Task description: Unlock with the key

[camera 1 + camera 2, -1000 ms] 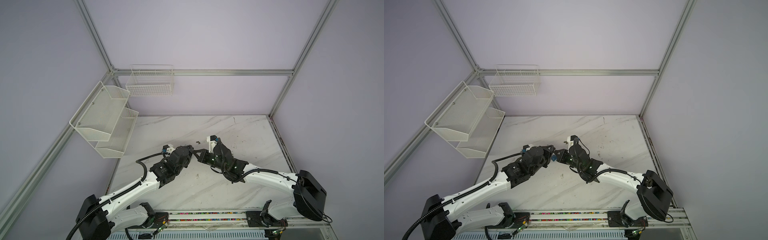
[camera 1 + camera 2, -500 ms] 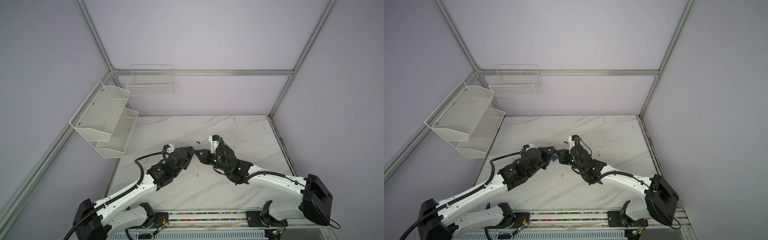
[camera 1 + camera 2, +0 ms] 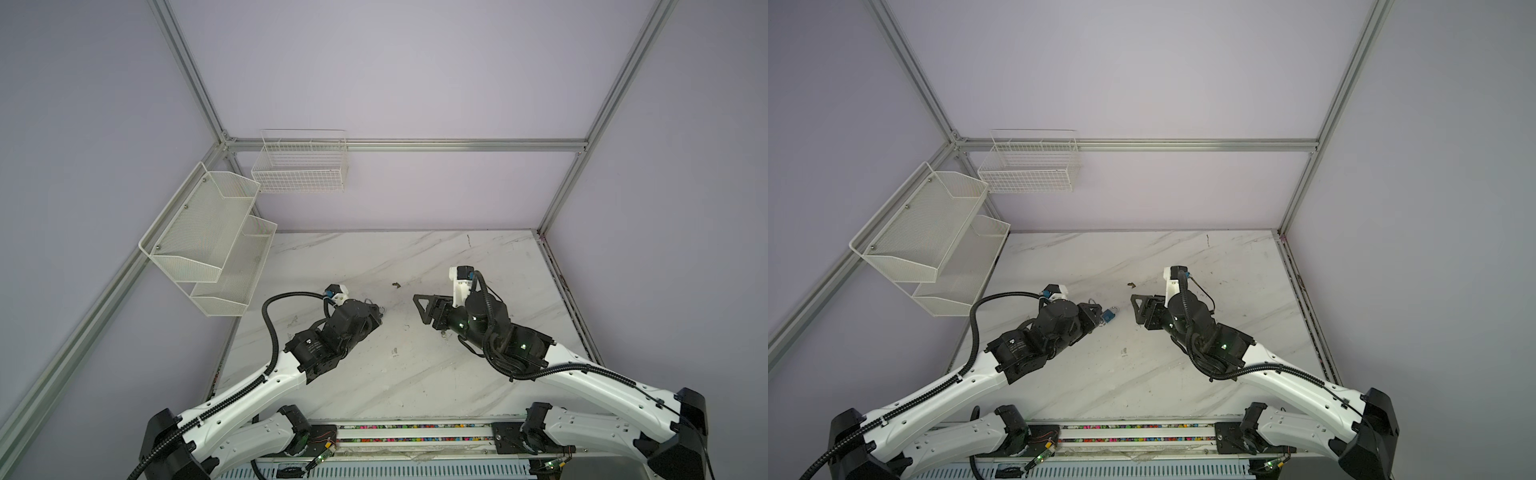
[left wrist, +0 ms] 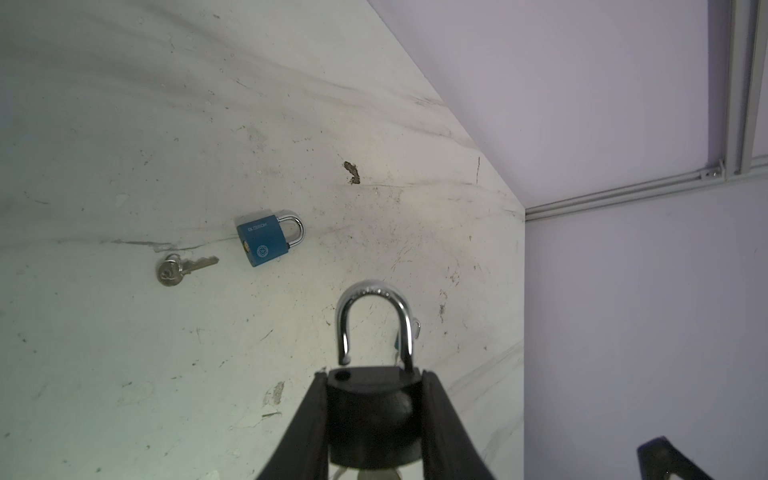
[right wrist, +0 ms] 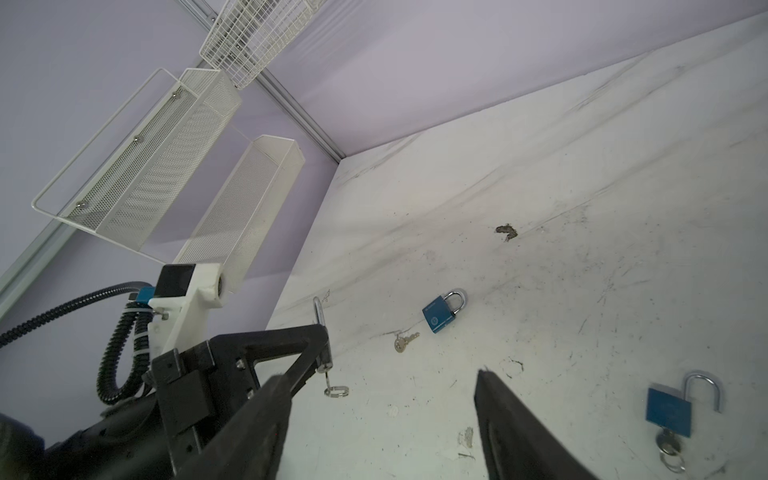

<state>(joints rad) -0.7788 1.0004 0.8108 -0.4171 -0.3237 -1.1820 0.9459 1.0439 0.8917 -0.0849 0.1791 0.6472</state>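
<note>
Three padlocks showed across my two wrist views. My left claw [image 4: 374, 374] was clamped on the body of the dark padlock [image 4: 370, 419], one finger [image 4: 303, 424] pressed to each flank, and its chrome shackle [image 4: 374, 316] pointed away from my wrist. One leg of that shackle stood clear of its hole in the body while the other leg sat in the body, so this lock was sprung. Seen from my right wrist, a small metal ring [image 5: 336, 390] hung just under the left claw; whether it hung from a key in that lock I could not tell. My right claw [image 5: 378, 374] stood with its fingers [image 5: 515, 432] wide apart and nothing between them, above the marble table [image 3: 374, 257]. In both top views my two claws faced each other across a strip of bare table near its middle. Ahead of the left claw the shut blue padlock [image 4: 266, 241] lay flat with its shackle closed. Just beside it, not touching, lay the loose key [image 4: 183, 268], its blade aimed at the padlock's body. Well apart from those two, close to my right claw, the open blue padlock [image 5: 669, 411] lay flat with its shackle swung out of the body and a second key [image 5: 669, 446] set in its bottom. White mesh shelves [image 3: 208, 232] and a wire basket [image 3: 299, 166] hung on the walls at the rear left corner, off the table.
</note>
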